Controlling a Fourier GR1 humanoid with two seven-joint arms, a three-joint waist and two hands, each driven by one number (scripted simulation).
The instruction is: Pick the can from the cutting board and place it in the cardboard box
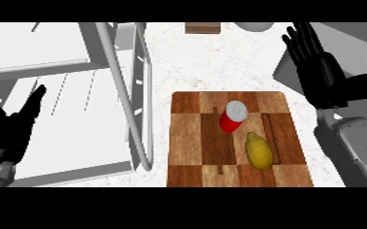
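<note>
left hand (18,126) and right hand (315,68): open, empty. can (233,116) upright on cutting board (186,126), lemon (258,151) beside it.

A red cylindrical can with a silver top (233,117) stands near the middle of the patchwork wooden cutting board (188,140) on the white marbled desk (201,63), just above a yellow lemon (258,152). The black left hand (18,126) rests open at the left edge, the black right hand (313,63) open at upper right.

Left hand (18,126) open at left edge, right hand (313,60) open, fingers up
</note>
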